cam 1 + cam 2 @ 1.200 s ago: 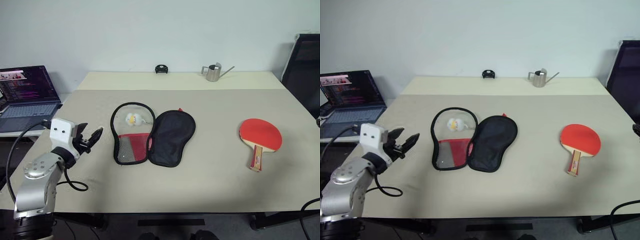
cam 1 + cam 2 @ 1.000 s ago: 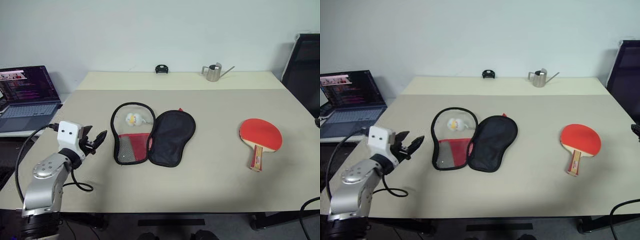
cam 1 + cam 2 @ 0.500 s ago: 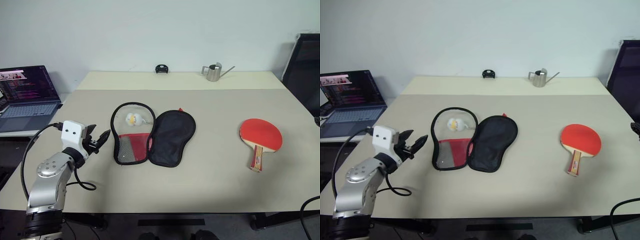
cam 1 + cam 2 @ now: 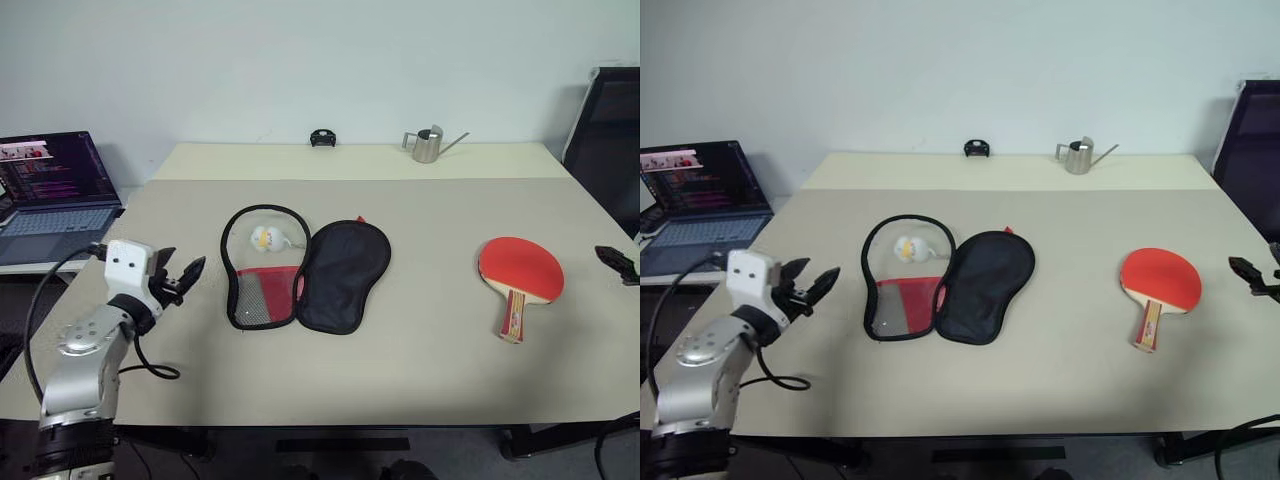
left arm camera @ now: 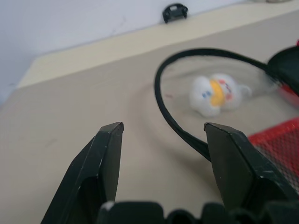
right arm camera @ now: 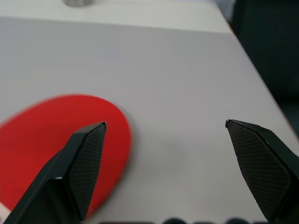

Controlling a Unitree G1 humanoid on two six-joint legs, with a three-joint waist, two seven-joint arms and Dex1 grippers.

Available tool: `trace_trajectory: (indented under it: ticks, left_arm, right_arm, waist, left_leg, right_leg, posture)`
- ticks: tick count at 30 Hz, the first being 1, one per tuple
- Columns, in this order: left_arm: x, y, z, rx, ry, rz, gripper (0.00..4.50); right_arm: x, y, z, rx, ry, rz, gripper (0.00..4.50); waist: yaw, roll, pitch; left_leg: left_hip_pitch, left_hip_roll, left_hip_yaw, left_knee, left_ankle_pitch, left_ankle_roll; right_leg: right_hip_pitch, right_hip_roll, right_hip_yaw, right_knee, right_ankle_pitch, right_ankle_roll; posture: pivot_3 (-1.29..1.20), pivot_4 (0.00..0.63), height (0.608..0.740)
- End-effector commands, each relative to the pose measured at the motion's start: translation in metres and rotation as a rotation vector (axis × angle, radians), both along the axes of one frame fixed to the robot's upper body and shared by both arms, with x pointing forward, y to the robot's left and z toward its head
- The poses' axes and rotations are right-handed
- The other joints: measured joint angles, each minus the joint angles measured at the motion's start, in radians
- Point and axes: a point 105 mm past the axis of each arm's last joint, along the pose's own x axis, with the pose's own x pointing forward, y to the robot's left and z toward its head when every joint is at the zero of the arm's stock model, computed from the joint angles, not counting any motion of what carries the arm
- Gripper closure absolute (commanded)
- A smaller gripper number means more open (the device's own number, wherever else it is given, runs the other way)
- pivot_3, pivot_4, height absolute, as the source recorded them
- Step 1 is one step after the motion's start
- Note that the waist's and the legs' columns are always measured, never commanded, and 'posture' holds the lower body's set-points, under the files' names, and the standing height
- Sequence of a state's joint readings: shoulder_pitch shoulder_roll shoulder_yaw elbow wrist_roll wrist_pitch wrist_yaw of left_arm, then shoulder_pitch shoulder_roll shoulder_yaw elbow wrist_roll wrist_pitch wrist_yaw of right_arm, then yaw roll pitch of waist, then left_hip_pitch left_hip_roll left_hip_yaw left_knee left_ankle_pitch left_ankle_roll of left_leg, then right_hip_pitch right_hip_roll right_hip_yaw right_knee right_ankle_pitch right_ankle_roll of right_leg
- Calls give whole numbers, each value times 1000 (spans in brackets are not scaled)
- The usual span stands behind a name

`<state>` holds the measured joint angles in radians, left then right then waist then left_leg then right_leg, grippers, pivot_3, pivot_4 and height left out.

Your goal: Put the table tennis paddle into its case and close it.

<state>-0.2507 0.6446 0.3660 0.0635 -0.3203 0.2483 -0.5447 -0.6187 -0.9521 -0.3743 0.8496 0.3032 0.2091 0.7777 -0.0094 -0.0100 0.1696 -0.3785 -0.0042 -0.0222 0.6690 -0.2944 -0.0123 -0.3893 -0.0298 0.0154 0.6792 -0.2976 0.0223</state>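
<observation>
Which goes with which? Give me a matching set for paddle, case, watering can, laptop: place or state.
Things:
1. table tennis paddle
2. case
3. metal watering can
4. laptop

Place or state:
A. far edge of the table, right of centre
B. lying unzipped, flat open, mid-table
C. off the table's left side, screen lit
D. flat on the table's right part, red face up

Pairs: 1-D, 2-B, 3-A, 4-C

case [image 4: 305,272] mid-table, paddle [image 4: 521,274] well right

Head stereo high; wrist cameras tabletop-low
</observation>
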Motion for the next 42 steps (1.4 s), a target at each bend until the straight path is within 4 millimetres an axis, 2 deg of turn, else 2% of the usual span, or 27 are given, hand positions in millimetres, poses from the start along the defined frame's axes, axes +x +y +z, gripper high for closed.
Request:
trace_trajectory:
  ticks: [1, 5, 11, 14, 17, 21, 27, 33, 37, 42]
  left_arm:
    - [-2, -14, 28, -2, -73, -103, 1495]
    - [-1, -36, 27, -13, -18, -272, 1495]
    - [-6, -47, 33, -67, 54, -448, 1495]
    - [-12, -56, 31, -76, 114, -557, 1495]
    - [-17, -68, 30, -48, 155, -668, 1495]
    - [-20, -74, 30, -28, 181, -732, 1495]
    - [-24, -74, 29, -23, 191, -746, 1495]
    - [-33, -75, 25, -26, 225, -770, 1495]
    - [-35, -72, 24, -25, 238, -761, 1495]
    - [-37, -72, 24, -25, 237, -754, 1495]
  right_arm:
    - [6, 31, 23, 11, -88, 144, 34]
    - [0, 80, 32, 40, -84, 346, 34]
    - [-24, 145, 32, 72, -11, 566, 34]
    - [-34, 177, 25, 112, 46, 671, 34]
    - [-32, 212, 18, 174, 68, 730, 34]
    - [-21, 245, 8, 207, 143, 736, 34]
    - [-9, 284, -16, 231, 276, 756, 34]
    - [3, 310, -42, 258, 373, 719, 34]
    - [15, 319, -58, 228, 410, 667, 34]
    - [19, 328, -67, 196, 430, 675, 34]
  waist:
    - [0, 0, 0]
    - [3, 0, 0]
    - [6, 0, 0]
    - [3, 0, 0]
    - [0, 0, 0]
    - [-3, 0, 0]
    - [-9, -1, 0]
    - [-18, -1, 0]
    - [-21, -1, 0]
    - [-22, -1, 0]
  left_leg:
    - [0, 0, 0, 0, 0, 0]
    - [-1, 0, -1, 0, 0, 0]
    - [-1, 0, -3, 1, 0, 0]
    - [-1, 0, -3, 1, 0, 0]
    - [-1, 0, -3, 1, 0, 0]
    - [-1, 0, -3, 2, 0, 0]
    - [-2, 0, -3, 1, 0, 0]
    - [-3, 0, -3, 1, 0, 0]
    - [-3, 0, -3, 1, 0, 0]
    - [-3, 0, -3, 1, 0, 0]
  right_leg:
    - [0, 0, 0, 0, 0, 0]
    - [0, 0, -1, 0, 0, 0]
    - [0, 0, -2, 0, 0, 0]
    - [0, 0, -2, 1, 0, 0]
    - [0, 0, -2, 1, 0, 0]
    - [0, 0, -2, 1, 0, 0]
    - [-1, 0, -2, 0, 0, 0]
    - [-2, 0, -2, 1, 0, 0]
    - [-3, 0, -2, 1, 0, 0]
    - [-3, 0, -2, 1, 0, 0]
  posture:
    - [0, 150, 740]
    - [0, 150, 740]
    - [0, 150, 740]
    - [0, 150, 740]
    - [0, 150, 740]
    - [0, 150, 740]
    - [0, 150, 740]
    - [0, 150, 740]
    - [0, 150, 740]
    - [0, 150, 740]
